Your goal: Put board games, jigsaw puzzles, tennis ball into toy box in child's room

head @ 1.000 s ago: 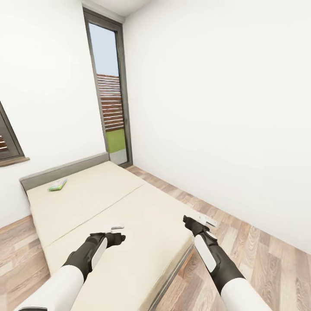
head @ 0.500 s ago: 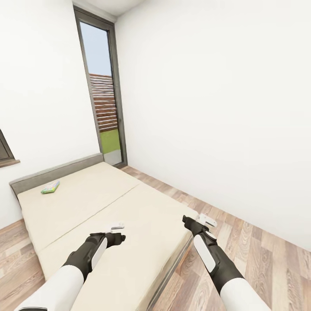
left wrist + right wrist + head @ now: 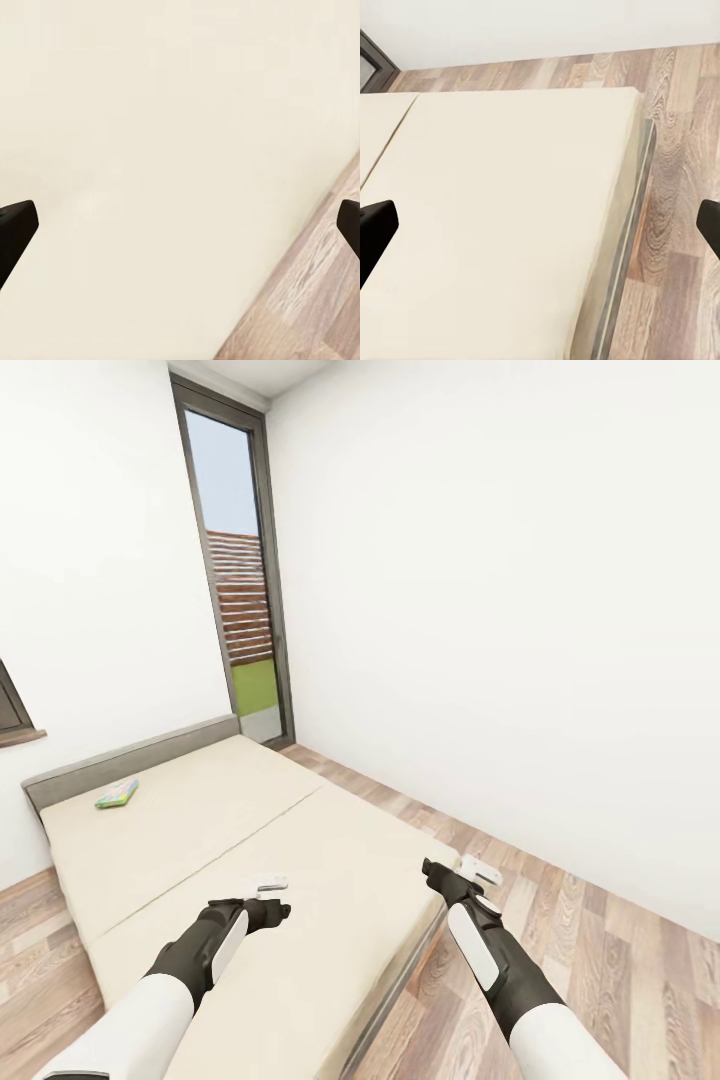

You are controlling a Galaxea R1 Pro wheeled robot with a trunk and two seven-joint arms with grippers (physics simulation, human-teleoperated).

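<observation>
board game (image 3: 117,792) far up the bed (image 3: 300,840); both claws, left (image 3: 268,895) and right (image 3: 462,877), spread, empty

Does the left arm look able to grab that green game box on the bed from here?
Probably not. The board game lies near the headboard, far beyond the open left gripper; nothing blocks the way across the bed.

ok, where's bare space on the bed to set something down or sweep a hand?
Nearly all of the bed is bare: the whole near mattress under both grippers, and the far half back to the headboard. Nowhere crowded; the only object is one board game near the headboard's left end.
</observation>
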